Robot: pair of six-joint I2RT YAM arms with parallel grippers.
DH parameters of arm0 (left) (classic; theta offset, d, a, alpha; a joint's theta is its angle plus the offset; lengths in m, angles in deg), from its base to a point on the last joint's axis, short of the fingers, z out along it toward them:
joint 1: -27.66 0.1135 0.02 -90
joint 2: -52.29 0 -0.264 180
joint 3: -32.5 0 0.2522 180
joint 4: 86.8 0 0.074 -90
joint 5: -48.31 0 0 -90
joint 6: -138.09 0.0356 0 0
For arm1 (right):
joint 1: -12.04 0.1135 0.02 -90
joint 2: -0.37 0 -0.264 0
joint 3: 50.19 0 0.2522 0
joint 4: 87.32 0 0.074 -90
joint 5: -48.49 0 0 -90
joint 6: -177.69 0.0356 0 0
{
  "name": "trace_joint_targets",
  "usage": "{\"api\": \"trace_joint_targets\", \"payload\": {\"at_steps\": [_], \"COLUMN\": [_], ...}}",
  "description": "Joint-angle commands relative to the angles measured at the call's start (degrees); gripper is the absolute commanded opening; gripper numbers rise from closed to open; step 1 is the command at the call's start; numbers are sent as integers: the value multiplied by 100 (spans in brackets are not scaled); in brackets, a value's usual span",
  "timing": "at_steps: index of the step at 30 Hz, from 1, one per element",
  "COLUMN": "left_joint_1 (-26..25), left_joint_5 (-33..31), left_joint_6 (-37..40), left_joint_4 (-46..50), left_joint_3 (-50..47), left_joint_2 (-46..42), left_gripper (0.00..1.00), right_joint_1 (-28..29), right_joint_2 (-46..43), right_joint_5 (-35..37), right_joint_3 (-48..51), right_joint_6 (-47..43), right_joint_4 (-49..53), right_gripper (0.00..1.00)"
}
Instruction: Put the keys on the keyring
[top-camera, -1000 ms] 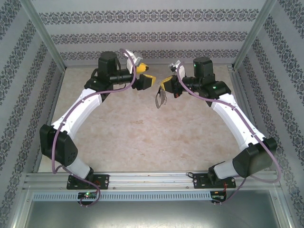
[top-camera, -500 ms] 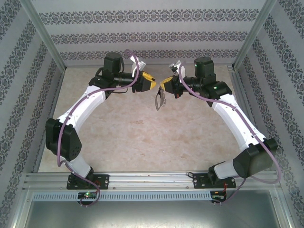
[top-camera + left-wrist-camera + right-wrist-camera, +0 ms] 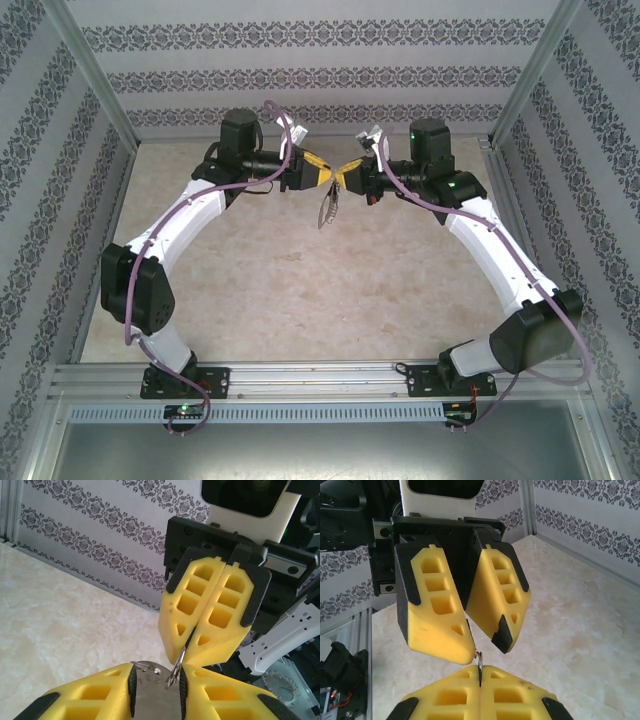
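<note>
As the left end effector, wide apart a second ago, is still closing around the flat metal of the keyring, held aloft near the far edge of the tabletop by the clamped right end effector, a two-sided hold is judged not yet established.

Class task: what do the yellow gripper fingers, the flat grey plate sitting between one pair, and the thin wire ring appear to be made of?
Yellow gripper fingers: probably moulded or printed plastic, matte, with hollow cells; black edge pads look rubbery. Flat grey plate: metal, dull brushed sheen, stamped characters. Thin wire ring: likely steel, bright glint.
</note>
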Motion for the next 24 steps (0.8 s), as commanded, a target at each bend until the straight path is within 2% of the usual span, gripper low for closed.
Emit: {"api": "trace_joint_targets", "payload": {"at_steps": [1,24], "left_joint_1": [21,-45], "left_joint_5": [200,347], "left_joint_6": [-284,-524], "left_joint_4": [-568,-944], "left_joint_3": [-121,-390], "left_joint_2": [-4,-87], "left_gripper": [31,26], "right_joint_1": [11,45], "right_joint_2": [61,152], "right_joint_5": [-231,-207], "right_joint_3": [-23,-2], "right_joint_6": [72,87], "right_joint_4": [-220,-255], "right_gripper": [0,0]}}
